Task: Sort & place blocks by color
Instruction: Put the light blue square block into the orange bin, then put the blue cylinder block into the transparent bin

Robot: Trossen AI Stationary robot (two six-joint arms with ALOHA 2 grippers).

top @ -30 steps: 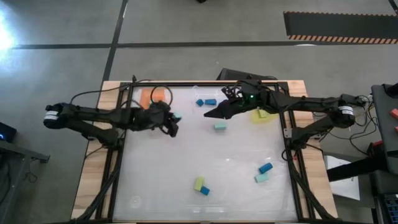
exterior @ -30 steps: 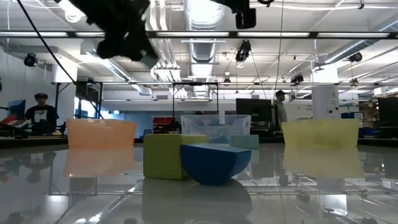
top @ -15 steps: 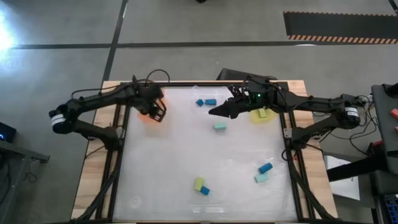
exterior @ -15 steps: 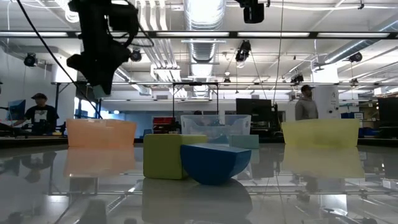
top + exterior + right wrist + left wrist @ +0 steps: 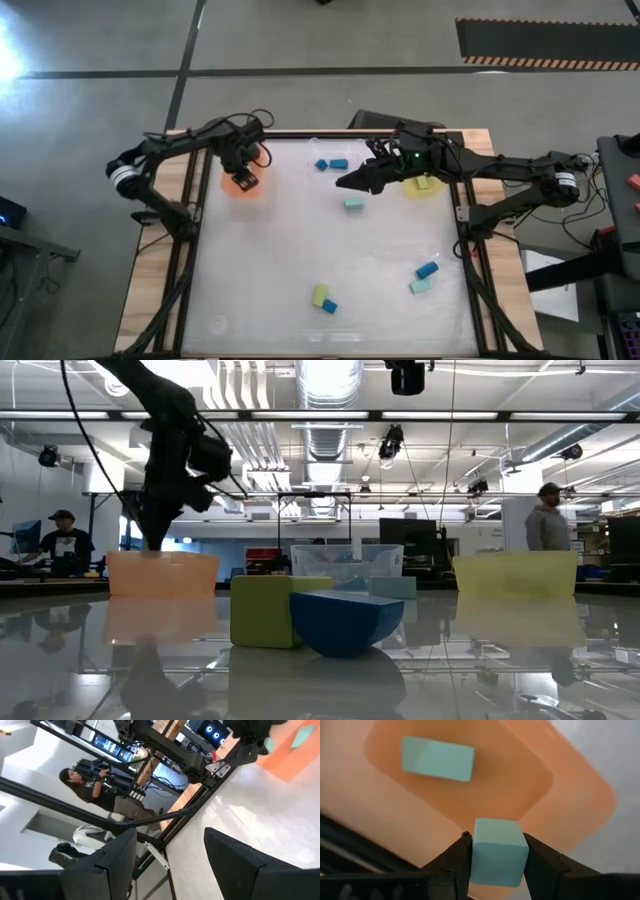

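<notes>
Now hovering over orange tray (image 5: pixel 243 186) at far left, having swung there from mid-table: left tool (image 5: pixel 496 854) clamping pale teal block (image 5: pixel 498 851). Right tool (image 5: pixel 345 182) gaping empty, mid-far. No legible writing.

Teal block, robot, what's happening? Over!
Left gripper shut on teal block, above orange tray. One teal block already inside. Right gripper open, waiting mid-table. Nothing blocking.

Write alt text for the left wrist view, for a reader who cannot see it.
The left gripper holds a pale teal block between its two dark fingers, above the orange tray. A second pale teal block already lies inside that tray.
</notes>
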